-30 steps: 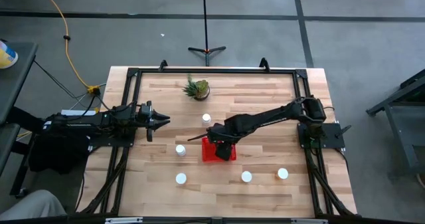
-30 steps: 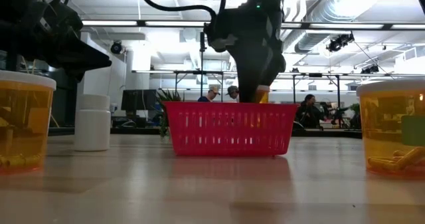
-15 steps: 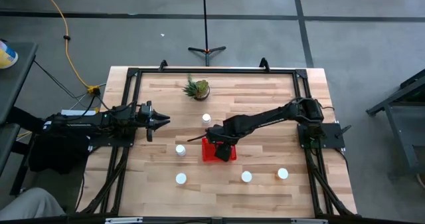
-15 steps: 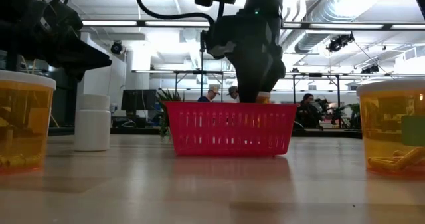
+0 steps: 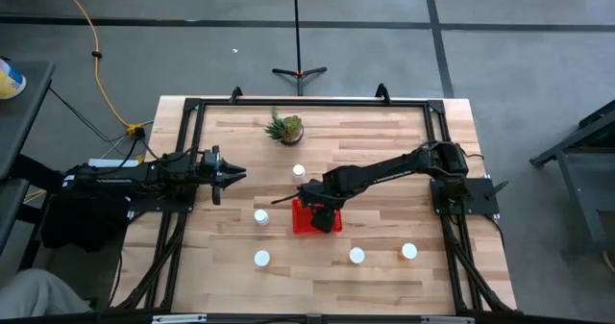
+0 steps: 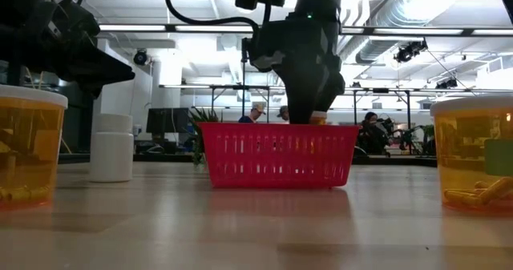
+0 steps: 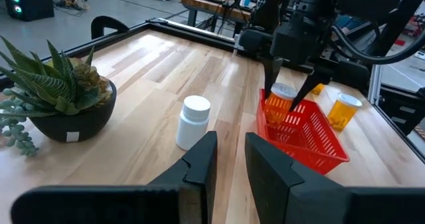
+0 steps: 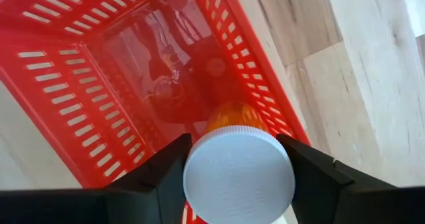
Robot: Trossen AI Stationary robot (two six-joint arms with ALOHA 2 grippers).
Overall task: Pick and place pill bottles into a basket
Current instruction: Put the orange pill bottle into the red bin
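Nearest in the low view, two orange pill bottles stand at the table's near edge, one at the left (image 6: 28, 146) and one at the right (image 6: 474, 154), each with a white cap. Behind the left one stands an all-white bottle (image 6: 111, 147). Further back, at the middle of the table (image 5: 384, 151), sits the red basket (image 6: 276, 155). The right gripper (image 8: 236, 161) hangs directly over the basket, its two fingers (image 8: 166, 171) pinching an orange pill bottle (image 7: 281, 102) by the sides of its white cap (image 8: 239, 173), the bottle's body hanging inside the basket's rim but not resting on the floor. The basket floor beneath it is bare red plastic. Off to the table's left side the left gripper (image 5: 233, 174) waits, well apart from the basket, its fingers partly open. Beyond the basket, toward the far edge, stands the spiky green potted plant (image 5: 285, 128), with another white-capped bottle (image 5: 299, 171) between it and the basket.
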